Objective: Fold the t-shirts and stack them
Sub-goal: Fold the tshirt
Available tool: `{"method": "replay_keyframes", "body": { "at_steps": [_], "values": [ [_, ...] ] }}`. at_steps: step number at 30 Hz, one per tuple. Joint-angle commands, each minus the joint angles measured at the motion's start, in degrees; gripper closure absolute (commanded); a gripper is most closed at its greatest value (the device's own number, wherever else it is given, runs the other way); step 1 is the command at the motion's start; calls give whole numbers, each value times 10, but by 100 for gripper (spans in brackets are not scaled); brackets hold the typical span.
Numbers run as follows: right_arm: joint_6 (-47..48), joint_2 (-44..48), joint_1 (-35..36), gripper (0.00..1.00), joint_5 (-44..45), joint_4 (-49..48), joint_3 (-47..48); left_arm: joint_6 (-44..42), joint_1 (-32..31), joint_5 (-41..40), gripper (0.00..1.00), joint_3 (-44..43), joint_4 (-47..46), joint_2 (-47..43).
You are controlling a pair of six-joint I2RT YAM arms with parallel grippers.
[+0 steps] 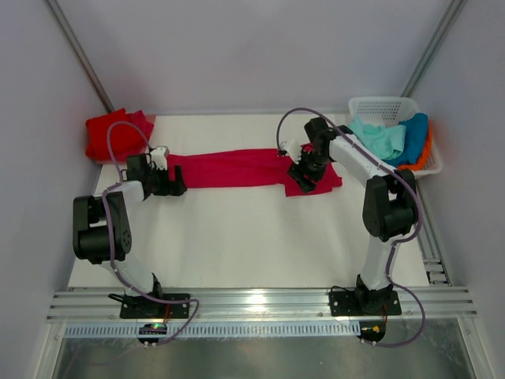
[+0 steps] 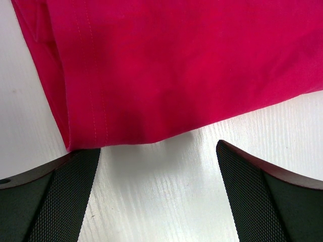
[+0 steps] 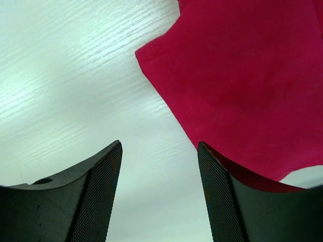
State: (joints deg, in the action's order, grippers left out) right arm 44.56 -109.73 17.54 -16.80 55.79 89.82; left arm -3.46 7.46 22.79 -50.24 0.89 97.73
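Observation:
A crimson-pink t-shirt [image 1: 245, 167] lies folded into a long strip across the far half of the table. My left gripper [image 1: 175, 188] is at the strip's left end, open. In the left wrist view the gripper [image 2: 157, 148] has only bare table between its fingers, and the shirt's hemmed edge [image 2: 176, 65] lies just ahead. My right gripper [image 1: 304, 180] is open at the strip's right end. The right wrist view shows that gripper [image 3: 159, 144] over bare table, the shirt [image 3: 242, 75] beside its right finger. A folded red t-shirt [image 1: 114, 134] sits at the far left corner.
A white lattice basket [image 1: 383, 105] stands at the far right, holding mint-green [image 1: 383, 138], blue [image 1: 414, 134] and orange [image 1: 427, 150] t-shirts. Grey walls close in the table on three sides. A metal rail [image 1: 260, 304] runs along the near edge.

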Motion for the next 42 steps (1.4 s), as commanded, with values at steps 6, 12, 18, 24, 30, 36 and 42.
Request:
{"method": "replay_keyframes", "body": {
  "at_steps": [6, 12, 18, 24, 30, 36, 42],
  "values": [
    [-9, -38, 21, 35, -44, -17, 16, -3, -3, 9, 1, -10, 10, 6],
    [-17, -55, 48, 34, -33, -53, 10, -4, -3, 10, 1, -10, 10, 5],
    [-46, -58, 63, 34, -5, -125, -9, -3, -2, 10, 1, -10, 9, 5],
    [-63, -50, 63, 33, 35, -196, -32, -4, -3, 10, 1, -10, 10, 6],
    [-52, -50, 63, 33, 51, -200, -56, -4, -2, 10, 1, -10, 10, 5],
    [-42, -38, 63, 33, 57, -205, -86, -4, -2, 10, 1, -12, 10, 7],
    [-38, -58, 63, 74, 48, -199, -86, -4, -3, 10, 1, -12, 11, 7]
  ]
}}
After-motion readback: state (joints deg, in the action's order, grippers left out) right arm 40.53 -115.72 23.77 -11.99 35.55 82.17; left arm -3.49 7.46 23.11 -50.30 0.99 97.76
